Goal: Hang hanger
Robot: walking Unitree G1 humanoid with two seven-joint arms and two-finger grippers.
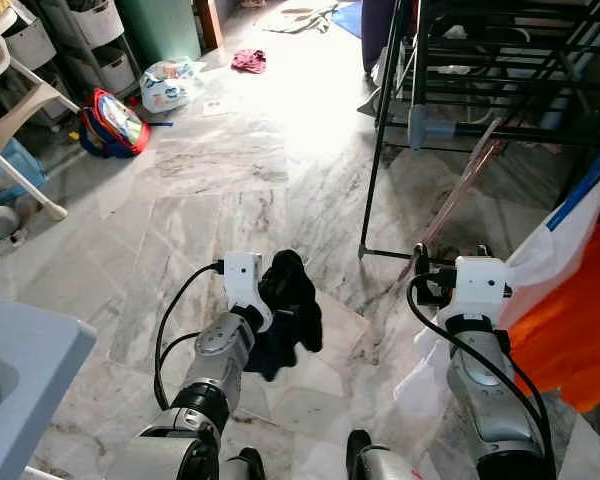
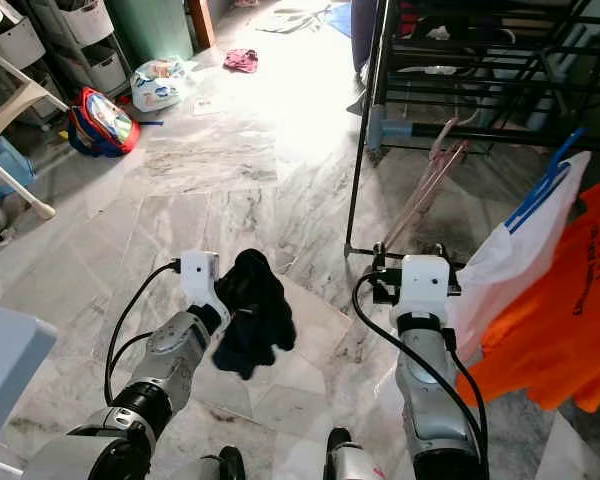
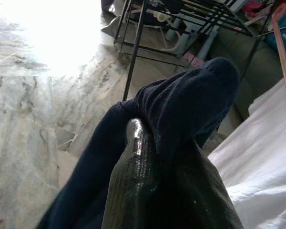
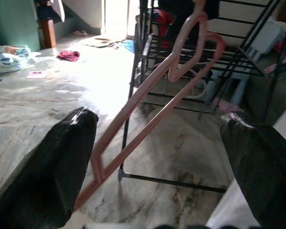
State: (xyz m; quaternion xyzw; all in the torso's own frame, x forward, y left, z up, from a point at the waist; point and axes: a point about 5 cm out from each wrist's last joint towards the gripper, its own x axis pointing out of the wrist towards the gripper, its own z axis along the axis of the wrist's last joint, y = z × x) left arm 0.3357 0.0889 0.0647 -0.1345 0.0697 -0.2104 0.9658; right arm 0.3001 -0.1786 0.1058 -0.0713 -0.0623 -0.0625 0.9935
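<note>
A pink hanger (image 1: 462,188) leans up from my right gripper (image 1: 448,254) toward the black drying rack (image 1: 380,130). In the right wrist view the hanger (image 4: 148,109) runs between the two fingers (image 4: 62,162), which stand wide apart; it passes close to one finger and touches neither pad. Its hook end (image 4: 200,43) sits up by the rack's bars. My left gripper (image 1: 280,290), low over the marble floor, is shut on a dark navy cloth (image 2: 252,310) that is pinched between its fingers (image 3: 133,181), one fingertip showing in front of it.
White and orange garments (image 1: 570,300) hang on a blue hanger just right of my right arm. A red and blue backpack (image 1: 113,122), a plastic bag (image 1: 170,82) and a pink cloth (image 1: 248,60) lie on the floor far left. A table corner (image 1: 20,350) is near left.
</note>
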